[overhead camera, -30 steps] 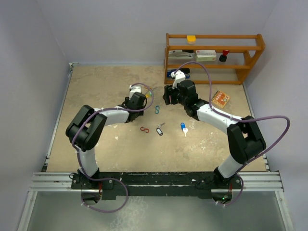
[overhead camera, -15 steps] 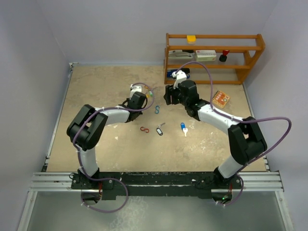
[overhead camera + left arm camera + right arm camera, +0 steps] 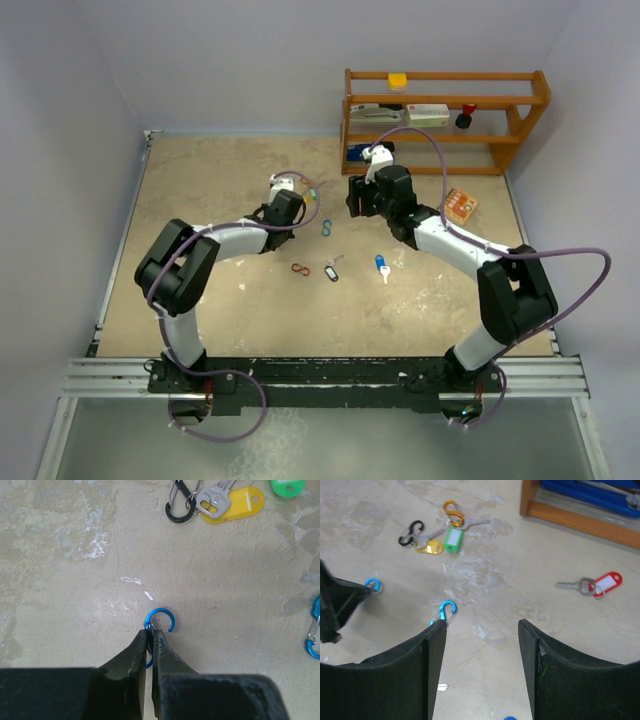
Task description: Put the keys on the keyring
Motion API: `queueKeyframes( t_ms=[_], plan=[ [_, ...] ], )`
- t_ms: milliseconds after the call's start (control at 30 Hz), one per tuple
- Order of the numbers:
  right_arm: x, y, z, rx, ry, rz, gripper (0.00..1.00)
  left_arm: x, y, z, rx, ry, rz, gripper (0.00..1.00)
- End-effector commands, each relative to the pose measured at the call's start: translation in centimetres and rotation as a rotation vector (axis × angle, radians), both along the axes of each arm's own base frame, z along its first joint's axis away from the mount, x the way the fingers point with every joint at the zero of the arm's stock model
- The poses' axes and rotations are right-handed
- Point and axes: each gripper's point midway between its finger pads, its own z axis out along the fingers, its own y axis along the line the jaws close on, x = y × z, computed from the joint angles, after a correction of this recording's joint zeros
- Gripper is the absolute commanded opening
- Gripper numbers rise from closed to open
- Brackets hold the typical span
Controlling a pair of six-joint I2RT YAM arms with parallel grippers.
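Note:
My left gripper (image 3: 151, 632) is shut on a small blue wire clip (image 3: 161, 616) and holds it at the table surface. A yellow-tagged key (image 3: 235, 502) hooked to a black clip (image 3: 176, 505) lies beyond it, with a green tag (image 3: 287, 486) at the top edge. My right gripper (image 3: 481, 630) is open and empty above the table. A second blue clip (image 3: 446, 611) lies by its left finger. A green-tagged key (image 3: 454, 536) on an orange clip and a red-tagged key (image 3: 600, 585) lie ahead. In the top view, a black-tagged key (image 3: 332, 270) and a blue-tagged key (image 3: 382, 265) lie nearer the bases.
A wooden shelf (image 3: 440, 100) with small items stands at the back right. An orange box (image 3: 459, 205) lies by its foot. A red clip (image 3: 300, 268) lies beside the black-tagged key. The two grippers (image 3: 303, 212) (image 3: 352, 200) are close together mid-table.
My right arm has drawn a little to the right and back, away from the left gripper. The left gripper has hardly moved and has just closed on the blue clip.

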Motion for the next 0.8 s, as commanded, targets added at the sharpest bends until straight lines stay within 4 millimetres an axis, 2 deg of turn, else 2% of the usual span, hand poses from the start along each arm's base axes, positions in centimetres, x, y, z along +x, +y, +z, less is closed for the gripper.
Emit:
queueKeyframes(
  t_ms=[0, 200, 400, 600, 767],
  plan=[
    [1.5, -2.9, 0.5, -0.007, 0.048, -0.157, 0.62, 1.9, -0.8, 6.1, -0.042, -0.108, 0.004, 0.00],
    [2.8, -6.9, -2.9, 0.017, 0.178, -0.276, 0.61, 3.4, -2.4, 10.7, -0.132, -0.180, -0.016, 0.00],
    [4.4, -9.5, -5.5, 0.027, 0.201, -0.331, 0.60, 4.1, -4.5, 13.6, -0.262, -0.229, -0.064, 0.00],
    [6.6, -10.7, -7.0, 0.101, 0.140, -0.370, 0.59, 4.0, -4.8, 13.9, -0.289, -0.239, -0.075, 0.00],
    [8.2, -10.9, -8.1, 0.144, 0.119, -0.363, 0.58, 3.7, -4.6, 13.7, -0.281, -0.236, -0.079, 0.00]
  ],
)
